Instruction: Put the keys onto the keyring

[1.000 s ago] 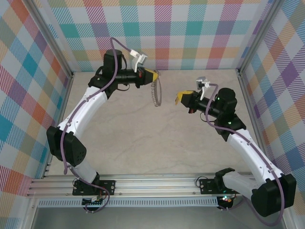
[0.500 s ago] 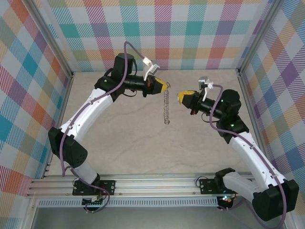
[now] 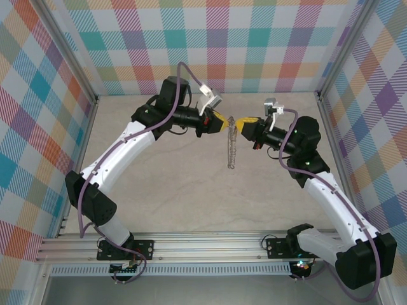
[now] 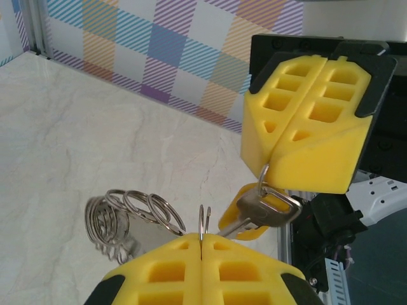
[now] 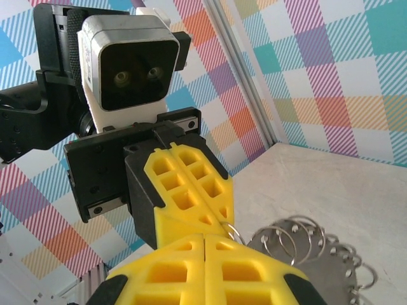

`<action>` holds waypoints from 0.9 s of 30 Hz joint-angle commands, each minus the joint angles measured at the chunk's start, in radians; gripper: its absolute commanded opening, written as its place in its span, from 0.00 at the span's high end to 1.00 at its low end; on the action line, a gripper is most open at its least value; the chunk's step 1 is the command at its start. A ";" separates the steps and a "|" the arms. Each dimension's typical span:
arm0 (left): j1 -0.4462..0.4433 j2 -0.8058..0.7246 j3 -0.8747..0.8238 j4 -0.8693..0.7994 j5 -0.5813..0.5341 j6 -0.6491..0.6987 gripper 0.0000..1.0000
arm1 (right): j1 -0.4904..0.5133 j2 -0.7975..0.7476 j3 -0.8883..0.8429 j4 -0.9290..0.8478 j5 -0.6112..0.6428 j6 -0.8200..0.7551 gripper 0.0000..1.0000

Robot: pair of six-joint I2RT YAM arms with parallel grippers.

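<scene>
Since threading needs both parts steady, the left hand [image 3: 218, 120] clamps the keyring [image 3: 231, 149] aloft (loops dangling over the table [image 3: 178, 184]) while the right hand [image 3: 248, 122], facing it, pinches the key [image 4: 266, 210].

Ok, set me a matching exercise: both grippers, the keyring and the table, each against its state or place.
Things:
1 left gripper
2 right gripper
3 keyring
4 table

States:
A dangles in the air where the two grippers meet
B jaws shut on the key
C jaws shut on the keyring
D pale and marbled, beneath everything

Pairs: 1-C, 2-B, 3-A, 4-D
</scene>
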 commanded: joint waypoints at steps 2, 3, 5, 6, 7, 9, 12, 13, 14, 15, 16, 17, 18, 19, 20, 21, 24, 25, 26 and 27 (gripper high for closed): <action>-0.021 -0.047 0.048 -0.009 -0.005 0.037 1.00 | -0.005 0.006 0.018 0.054 -0.035 0.020 1.00; -0.024 -0.045 0.050 -0.011 -0.004 0.039 1.00 | -0.005 0.007 0.017 0.052 -0.036 0.021 1.00; -0.028 -0.045 0.055 -0.012 -0.005 0.039 1.00 | -0.004 0.008 0.012 0.060 -0.039 0.026 1.00; -0.031 -0.044 0.056 -0.013 -0.004 0.039 1.00 | -0.005 0.009 0.010 0.060 -0.039 0.027 1.00; -0.033 -0.043 0.061 -0.015 -0.005 0.040 1.00 | -0.004 0.010 0.009 0.063 -0.038 0.028 1.00; -0.037 -0.042 0.065 -0.020 -0.006 0.043 1.00 | -0.004 0.011 0.005 0.068 -0.038 0.031 1.00; -0.041 -0.039 0.071 -0.022 -0.004 0.043 1.00 | -0.004 0.012 0.005 0.071 -0.036 0.032 1.00; -0.044 -0.037 0.073 -0.023 -0.004 0.046 1.00 | -0.005 0.015 0.005 0.071 -0.037 0.032 1.00; -0.044 -0.037 0.073 -0.023 -0.006 0.045 1.00 | -0.005 0.014 0.007 0.072 -0.038 0.032 1.00; -0.046 -0.036 0.075 -0.023 -0.007 0.044 1.00 | -0.004 0.016 0.008 0.072 -0.041 0.032 1.00; -0.047 -0.035 0.075 -0.023 -0.007 0.046 1.00 | -0.006 0.019 0.010 0.072 -0.043 0.032 1.00; -0.048 -0.034 0.077 -0.023 -0.007 0.046 1.00 | -0.005 0.021 0.010 0.075 -0.045 0.034 1.00; -0.049 -0.033 0.078 -0.023 -0.008 0.045 1.00 | -0.005 0.024 0.010 0.075 -0.045 0.036 1.00; -0.050 -0.031 0.080 -0.024 -0.008 0.045 1.00 | -0.005 0.024 0.010 0.077 -0.046 0.036 1.00; -0.051 -0.030 0.082 -0.027 -0.006 0.046 1.00 | -0.005 0.025 0.009 0.077 -0.044 0.036 1.00; -0.052 -0.028 0.085 -0.029 -0.004 0.045 1.00 | -0.005 0.025 0.008 0.077 -0.042 0.035 1.00; -0.055 -0.029 0.090 -0.033 0.001 0.047 1.00 | -0.005 0.027 0.006 0.077 -0.035 0.034 1.00; -0.055 -0.028 0.089 -0.034 0.004 0.046 1.00 | -0.005 0.026 0.005 0.078 -0.029 0.032 1.00; -0.056 -0.028 0.090 -0.035 0.006 0.047 1.00 | -0.005 0.026 0.004 0.078 -0.020 0.033 1.00; -0.057 -0.027 0.090 -0.038 0.005 0.047 1.00 | -0.004 0.025 0.002 0.078 -0.013 0.032 1.00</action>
